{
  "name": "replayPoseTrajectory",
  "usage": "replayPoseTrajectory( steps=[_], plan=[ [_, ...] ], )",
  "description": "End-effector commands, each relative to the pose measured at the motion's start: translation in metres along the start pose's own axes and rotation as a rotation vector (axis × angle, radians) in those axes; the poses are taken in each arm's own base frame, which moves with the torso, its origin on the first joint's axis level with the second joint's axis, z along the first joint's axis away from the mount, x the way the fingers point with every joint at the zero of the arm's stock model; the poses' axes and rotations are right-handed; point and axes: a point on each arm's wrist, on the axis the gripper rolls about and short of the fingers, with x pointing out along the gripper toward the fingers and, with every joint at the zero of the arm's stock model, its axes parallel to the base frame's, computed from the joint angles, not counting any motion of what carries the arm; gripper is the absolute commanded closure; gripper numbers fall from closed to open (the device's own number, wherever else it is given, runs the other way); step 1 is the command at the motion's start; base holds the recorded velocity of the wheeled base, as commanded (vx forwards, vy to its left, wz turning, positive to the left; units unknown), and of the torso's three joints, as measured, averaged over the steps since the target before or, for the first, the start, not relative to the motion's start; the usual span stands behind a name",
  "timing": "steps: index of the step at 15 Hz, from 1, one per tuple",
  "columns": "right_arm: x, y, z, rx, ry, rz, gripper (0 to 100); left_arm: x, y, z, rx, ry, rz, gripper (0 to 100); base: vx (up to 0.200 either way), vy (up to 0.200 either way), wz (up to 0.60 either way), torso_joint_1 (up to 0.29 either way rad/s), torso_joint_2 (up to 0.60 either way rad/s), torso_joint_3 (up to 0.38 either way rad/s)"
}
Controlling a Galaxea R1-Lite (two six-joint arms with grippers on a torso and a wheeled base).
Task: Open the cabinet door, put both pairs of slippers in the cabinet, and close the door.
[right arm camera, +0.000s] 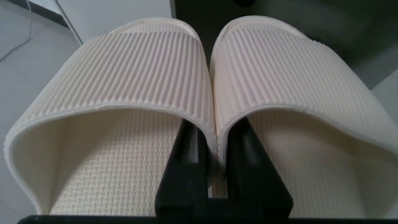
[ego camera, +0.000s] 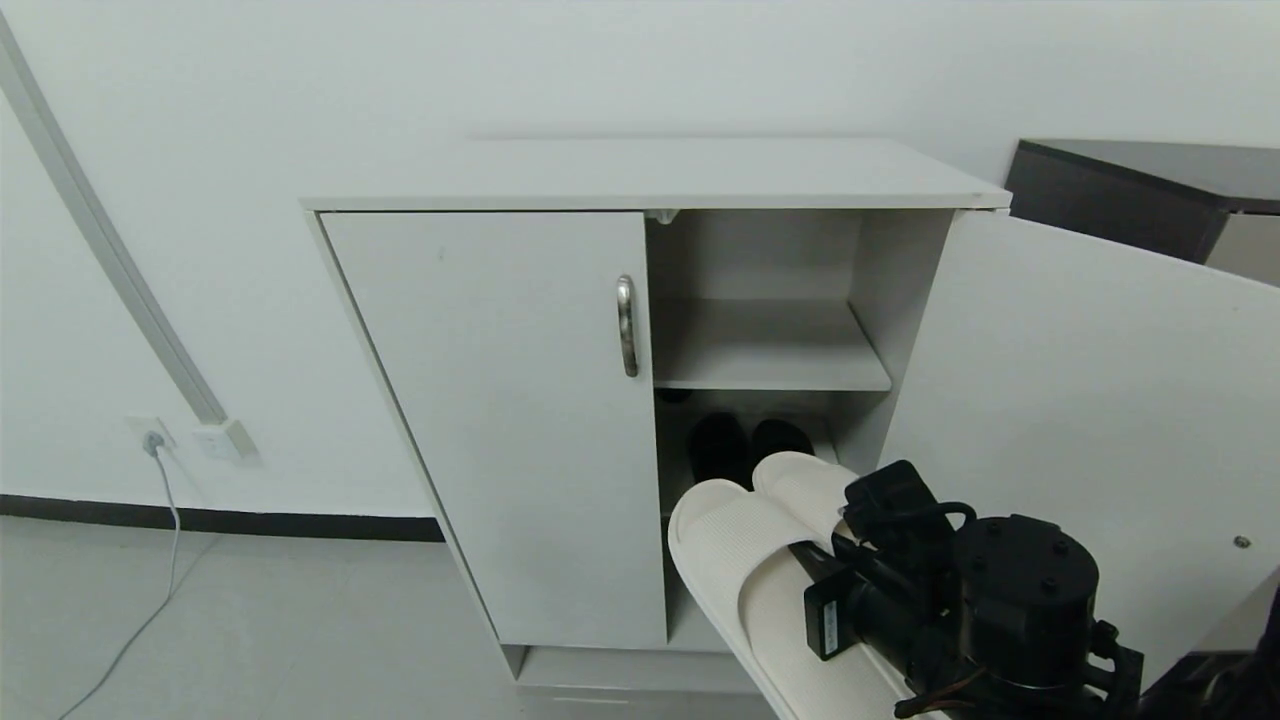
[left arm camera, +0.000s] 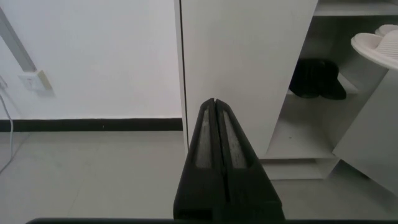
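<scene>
A white cabinet (ego camera: 480, 420) stands against the wall, its right door (ego camera: 1090, 420) swung open and its left door shut. A pair of black slippers (ego camera: 745, 447) lies on the lower shelf inside, also seen as black slippers (left arm camera: 317, 79) in the left wrist view. My right gripper (ego camera: 835, 560) is shut on a pair of cream slippers (ego camera: 750, 560), held side by side just in front of the open compartment, toes toward it. Its fingers (right arm camera: 186, 168) pinch the slippers' (right arm camera: 205, 93) inner walls together. My left gripper (left arm camera: 216, 109) is shut and empty, low, facing the cabinet's left door.
An upper shelf (ego camera: 770, 350) in the open compartment holds nothing. A steel handle (ego camera: 627, 325) runs down the shut left door. A wall socket with a cable (ego camera: 160, 470) sits low at the left. A dark cabinet (ego camera: 1150, 195) stands behind at the right.
</scene>
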Motion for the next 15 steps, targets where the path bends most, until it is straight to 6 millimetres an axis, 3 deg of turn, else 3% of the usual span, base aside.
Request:
replayPoseTrajectory(
  steps=[1, 5, 13, 15],
  plan=[
    [0.001, 0.000, -0.002, -0.003, 0.008, 0.000, 100, 0.000, 0.000, 0.000, -0.001, 0.000, -0.001, 100, 0.000, 0.000, 0.00, -0.041, 0.45, 0.393],
    [0.000, 0.000, 0.002, 0.014, -0.036, 0.007, 100, 0.000, 0.000, 0.000, 0.000, 0.000, 0.001, 100, 0.000, 0.000, 0.00, -0.019, 0.34, 0.325],
    [0.005, 0.002, 0.006, -0.013, -0.030, -0.005, 100, 0.000, 0.000, 0.000, 0.000, 0.000, 0.001, 100, 0.000, 0.000, 0.00, -0.001, 0.02, 0.019],
    [0.011, 0.009, 0.027, 0.022, -0.011, -0.074, 100, 0.000, 0.000, 0.000, 0.000, 0.000, 0.001, 100, 0.000, 0.000, 0.00, 0.000, 0.00, 0.000]
  ],
)
